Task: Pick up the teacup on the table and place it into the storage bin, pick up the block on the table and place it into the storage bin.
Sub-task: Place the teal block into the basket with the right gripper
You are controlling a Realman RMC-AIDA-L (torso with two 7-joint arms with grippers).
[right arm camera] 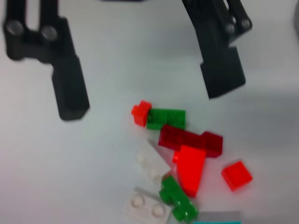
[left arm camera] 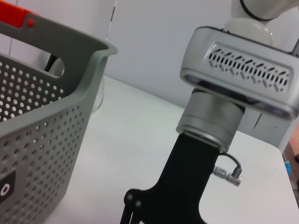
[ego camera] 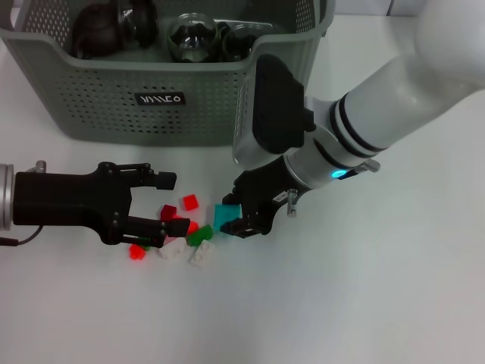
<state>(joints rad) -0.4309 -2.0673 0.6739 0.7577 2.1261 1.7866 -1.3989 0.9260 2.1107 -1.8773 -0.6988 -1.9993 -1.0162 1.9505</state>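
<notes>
The storage bin stands at the table's far side, dark teacups already inside; in front of it lies a heap of small blocks — red, green, white. The right gripper is down at the heap's edge, jaws narrowed onto a teal block held between them; the left gripper is raised on the heap's other side, jaws spread wide, nothing in them.
</notes>
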